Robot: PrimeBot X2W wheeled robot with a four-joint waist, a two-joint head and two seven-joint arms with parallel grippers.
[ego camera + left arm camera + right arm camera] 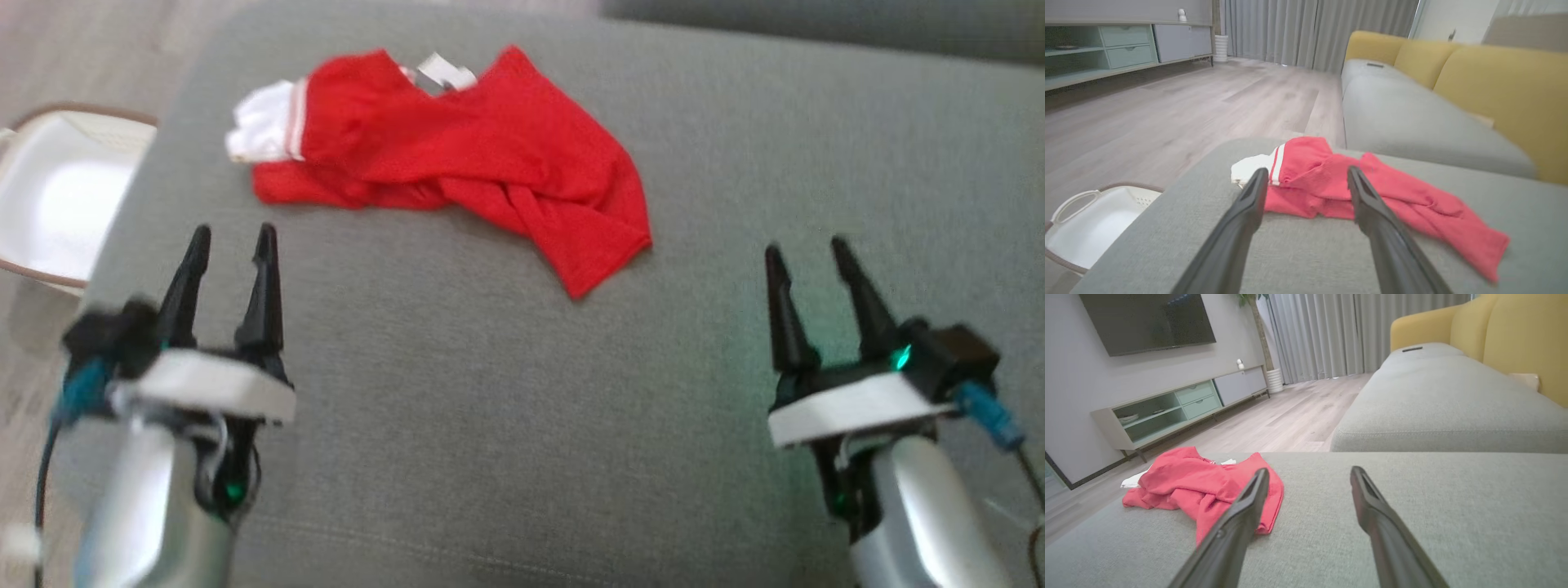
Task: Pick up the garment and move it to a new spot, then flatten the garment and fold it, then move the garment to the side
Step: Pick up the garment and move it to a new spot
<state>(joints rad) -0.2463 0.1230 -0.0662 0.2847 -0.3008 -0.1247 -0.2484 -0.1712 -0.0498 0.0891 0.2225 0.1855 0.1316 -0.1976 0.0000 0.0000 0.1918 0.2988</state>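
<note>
The garment (457,155) is a red shirt with a white sleeve end, lying crumpled on the far left part of a grey cushion (506,392). It also lies ahead of the fingers in the left wrist view, garment (1392,196), and to the left in the right wrist view, garment (1200,486). My left gripper (233,237) hovers open at the lower left, short of the garment's near edge, with nothing between its fingers. My right gripper (804,249) stands open at the lower right, well to the right of the garment, over bare cushion.
A white basket (57,196) with a brown rim sits on the floor just off the cushion's left edge. Behind the cushion runs a grey sofa seat (1412,118) with yellow back cushions (1506,85). Wood floor (1188,102) and a low TV cabinet (1175,408) lie further off.
</note>
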